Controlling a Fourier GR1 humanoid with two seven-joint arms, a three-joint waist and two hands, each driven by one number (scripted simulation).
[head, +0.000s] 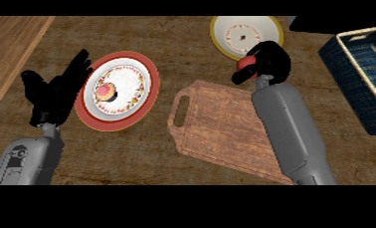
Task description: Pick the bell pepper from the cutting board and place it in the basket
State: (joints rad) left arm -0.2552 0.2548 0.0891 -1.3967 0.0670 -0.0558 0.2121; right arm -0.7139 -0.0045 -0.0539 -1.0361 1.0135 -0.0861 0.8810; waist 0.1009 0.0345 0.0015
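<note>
**Ana:** As the right hand [266, 62] has its fingers curled round the red bell pepper [246, 62], I think the lifting part is done. Do you agree?

**Ben:** Yes. The bell pepper is in the grasp, and only a small red part shows at the left side of the hand. It is above the far edge of the cutting board [220, 122], just beside the yellow-rimmed plate [242, 35].

**Ana:** And the basket [352, 72]?

**Ben:** It is the dark blue one at the right edge of the surface [147, 157], well apart from the board. So the step in hand is the carry to the right.

**Ana:** How to do it well?

**Ben:** In my judgement, keep the hand high enough to pass over the near rim of the basket, and do not tilt the wrist much, because the bell pepper is round and could roll in the fingers. Open the fingers only when the hand is over the inside of the basket, not over its rim.

**Ana:** What about the left hand [55, 92]?

**Ben:** It rests open at the left, fingers up, beside the red-rimmed plate [117, 90], which has some small food on it. It holds nothing and is not in the way.
</note>
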